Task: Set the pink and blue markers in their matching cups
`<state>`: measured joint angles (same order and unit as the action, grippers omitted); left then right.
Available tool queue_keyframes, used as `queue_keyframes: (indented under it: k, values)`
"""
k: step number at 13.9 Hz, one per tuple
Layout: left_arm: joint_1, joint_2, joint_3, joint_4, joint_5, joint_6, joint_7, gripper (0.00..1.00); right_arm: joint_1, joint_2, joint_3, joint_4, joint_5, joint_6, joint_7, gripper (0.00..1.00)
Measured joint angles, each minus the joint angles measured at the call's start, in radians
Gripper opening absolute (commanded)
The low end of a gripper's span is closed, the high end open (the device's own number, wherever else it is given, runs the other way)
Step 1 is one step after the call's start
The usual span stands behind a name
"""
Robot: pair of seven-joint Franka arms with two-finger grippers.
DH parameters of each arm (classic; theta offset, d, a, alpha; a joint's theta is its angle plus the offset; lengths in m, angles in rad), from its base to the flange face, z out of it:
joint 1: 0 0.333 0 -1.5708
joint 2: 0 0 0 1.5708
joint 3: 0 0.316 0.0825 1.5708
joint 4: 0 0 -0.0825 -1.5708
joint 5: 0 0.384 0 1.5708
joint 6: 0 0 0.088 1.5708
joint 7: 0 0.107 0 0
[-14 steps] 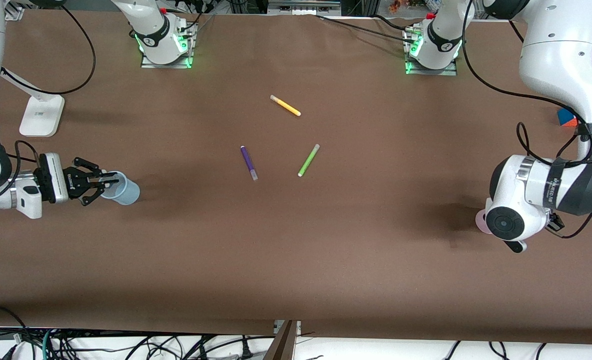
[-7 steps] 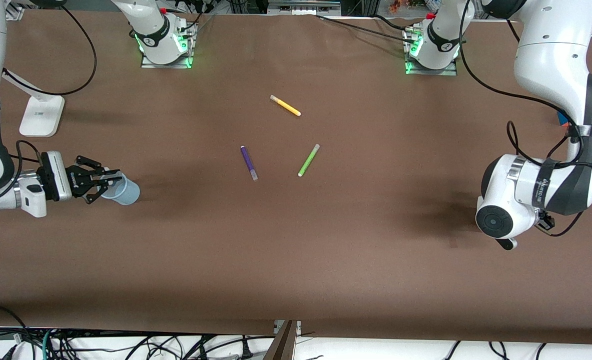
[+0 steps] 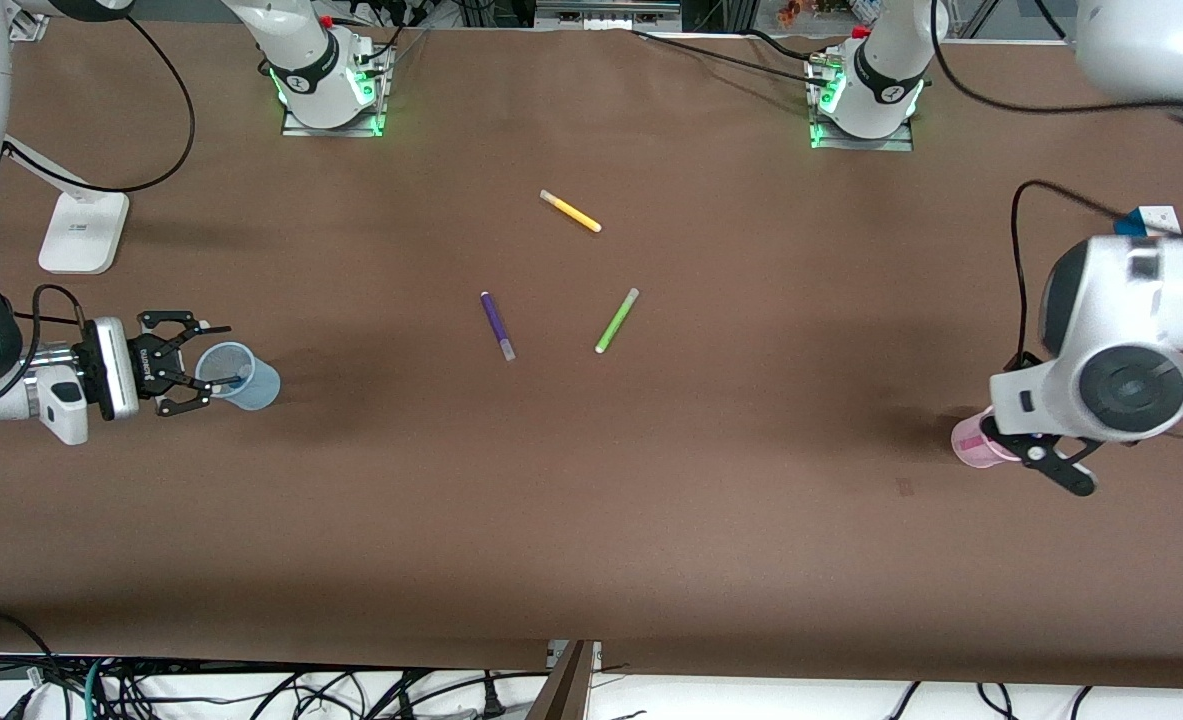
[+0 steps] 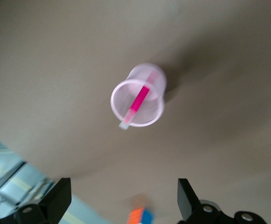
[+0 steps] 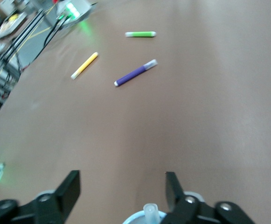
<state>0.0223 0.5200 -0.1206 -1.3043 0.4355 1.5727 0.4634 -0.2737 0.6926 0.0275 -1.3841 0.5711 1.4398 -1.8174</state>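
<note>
The light blue cup point(image 3: 251, 380) stands at the right arm's end of the table with the blue marker point(image 3: 240, 379) in it. The marker's pale cap point(image 5: 150, 211) sticks up over the cup's rim point(image 5: 134, 219) in the right wrist view. My right gripper point(image 3: 213, 363) is open and empty beside and just above this cup. The light pink cup point(image 3: 973, 441) stands at the left arm's end. The pink marker point(image 4: 140, 99) leans inside the pink cup point(image 4: 147, 77). My left gripper point(image 4: 121, 203) is open and empty, raised above the table beside the pink cup.
A purple marker point(image 3: 497, 325), a lime-green marker point(image 3: 616, 320) and a yellow marker point(image 3: 570, 211) lie mid-table. A white stand point(image 3: 81, 230) sits near the right arm. A coloured cube point(image 4: 142, 217) lies at the left arm's end.
My right gripper opened over the blue cup, leaving the blue marker in it. My left arm lifted and swung away, uncovering the pink cup.
</note>
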Motion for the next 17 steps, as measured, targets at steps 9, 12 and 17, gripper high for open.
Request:
queue_keyframes:
  k: [9,12,17]
  values:
    - [0.054,-0.251,0.003,-0.019,-0.407,-0.013,-0.199,1.00,0.067,-0.118,0.013,0.123,-0.133,-0.075,0.844,1.00]
    - [0.050,-0.349,-0.022,-0.096,-0.410,-0.020,-0.291,1.00,0.148,-0.152,0.016,0.154,-0.256,-0.079,1.139,1.00]
    - [0.047,-0.421,-0.039,-0.209,-0.411,-0.014,-0.348,1.00,0.280,-0.225,0.019,0.161,-0.425,-0.084,1.590,1.00]
